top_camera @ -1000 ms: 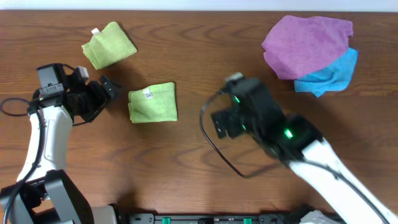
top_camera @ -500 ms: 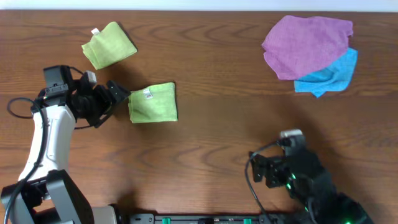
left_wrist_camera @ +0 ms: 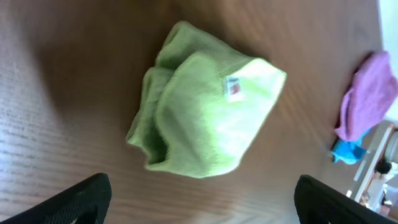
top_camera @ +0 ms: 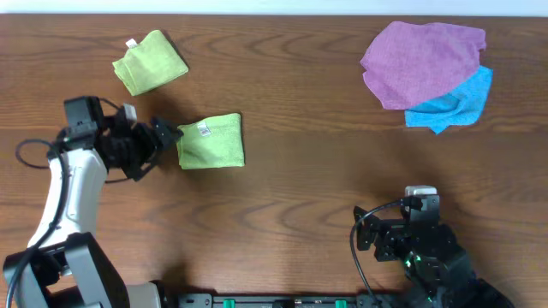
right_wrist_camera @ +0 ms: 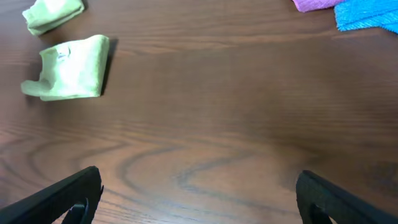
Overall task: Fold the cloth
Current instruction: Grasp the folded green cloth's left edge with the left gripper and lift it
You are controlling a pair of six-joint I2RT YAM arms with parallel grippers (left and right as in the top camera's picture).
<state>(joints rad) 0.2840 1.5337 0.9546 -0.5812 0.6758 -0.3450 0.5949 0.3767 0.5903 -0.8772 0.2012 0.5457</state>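
I see the fuzzy lime-green microfibre cloth [top_camera: 211,141] folded into a plump square left of the wood-grain worktop's [top_camera: 291,94] centre, with the left gripper [left_wrist_camera: 202,202] and right gripper [right_wrist_camera: 202,202] both spread wide and empty.

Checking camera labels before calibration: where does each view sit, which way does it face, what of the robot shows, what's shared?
Overhead: above the table, looking straight down; both arms show, left tool beside the green cloth.
Left wrist: on the left arm, close on the green cloth, purple cloth beyond; open fingertips in the bottom corners.
Right wrist: on the right arm, low, facing across the table; right tool open, fingertips in the bottom corners.
Shared: all three see the green, purple and blue cloths.
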